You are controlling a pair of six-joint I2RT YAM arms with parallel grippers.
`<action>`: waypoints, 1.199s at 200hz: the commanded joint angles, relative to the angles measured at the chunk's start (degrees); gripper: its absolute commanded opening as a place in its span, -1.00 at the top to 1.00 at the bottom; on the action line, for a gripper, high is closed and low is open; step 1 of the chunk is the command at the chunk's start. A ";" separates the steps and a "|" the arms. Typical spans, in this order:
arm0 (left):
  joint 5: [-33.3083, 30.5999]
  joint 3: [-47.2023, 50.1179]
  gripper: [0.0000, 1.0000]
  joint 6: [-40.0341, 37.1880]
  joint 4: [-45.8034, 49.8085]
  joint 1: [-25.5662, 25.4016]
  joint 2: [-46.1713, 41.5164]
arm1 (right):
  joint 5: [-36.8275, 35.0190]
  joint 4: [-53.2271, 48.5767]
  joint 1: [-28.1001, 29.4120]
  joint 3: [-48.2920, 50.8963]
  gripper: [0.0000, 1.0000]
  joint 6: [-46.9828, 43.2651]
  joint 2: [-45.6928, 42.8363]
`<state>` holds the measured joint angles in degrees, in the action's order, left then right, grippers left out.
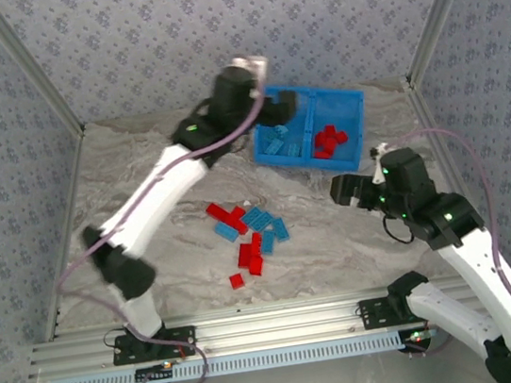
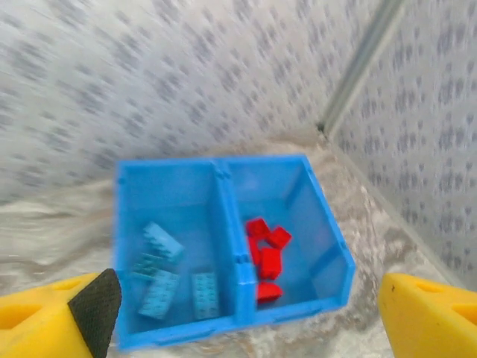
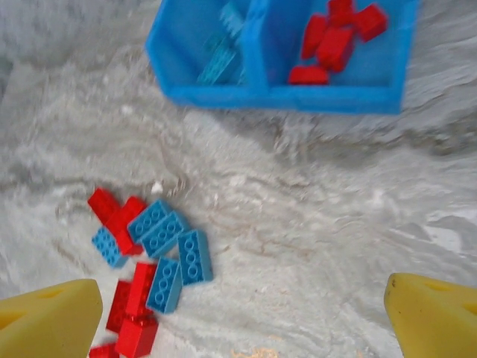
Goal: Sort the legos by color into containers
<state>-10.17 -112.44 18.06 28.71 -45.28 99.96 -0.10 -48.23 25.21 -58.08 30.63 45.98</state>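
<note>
The blue bin (image 1: pixel 332 95) stands at the back right of the table. Its left compartment holds several light blue legos (image 2: pixel 168 272), its right compartment several red legos (image 2: pixel 267 253). My left gripper (image 2: pixel 246 328) hovers open high above the bin with nothing between its yellow fingers (image 2: pixel 45 317); the top view has it (image 1: pixel 282 107) over the left compartment. A mixed pile of red and blue legos (image 1: pixel 250 230) lies mid-table. My right gripper (image 3: pixel 242 328) is open and empty, above bare table right of that pile (image 3: pixel 149 253), in front of the bin (image 3: pixel 276 97).
One red brick (image 1: pixel 237 281) lies apart at the pile's near side. Wallpapered walls and metal posts (image 1: pixel 427 20) close in the table on three sides. An aluminium rail (image 1: pixel 256 329) runs along the near edge.
</note>
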 commanded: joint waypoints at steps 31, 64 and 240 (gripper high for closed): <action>-1.72 28.22 -0.90 -4.42 5.46 4.69 -25.04 | -0.01 6.49 16.38 4.22 -1.00 -2.68 15.12; -3.39 40.60 -0.95 -2.88 9.78 4.76 -35.86 | -1.67 12.67 21.23 6.99 -0.97 -1.53 26.61; -5.50 49.56 -0.98 1.49 11.20 4.85 -40.02 | -1.42 23.82 22.29 2.38 -0.07 -4.24 53.19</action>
<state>-14.63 -61.78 19.18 39.24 -40.27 59.79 -0.95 -25.69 47.13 -54.46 26.02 96.77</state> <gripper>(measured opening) 0.993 0.589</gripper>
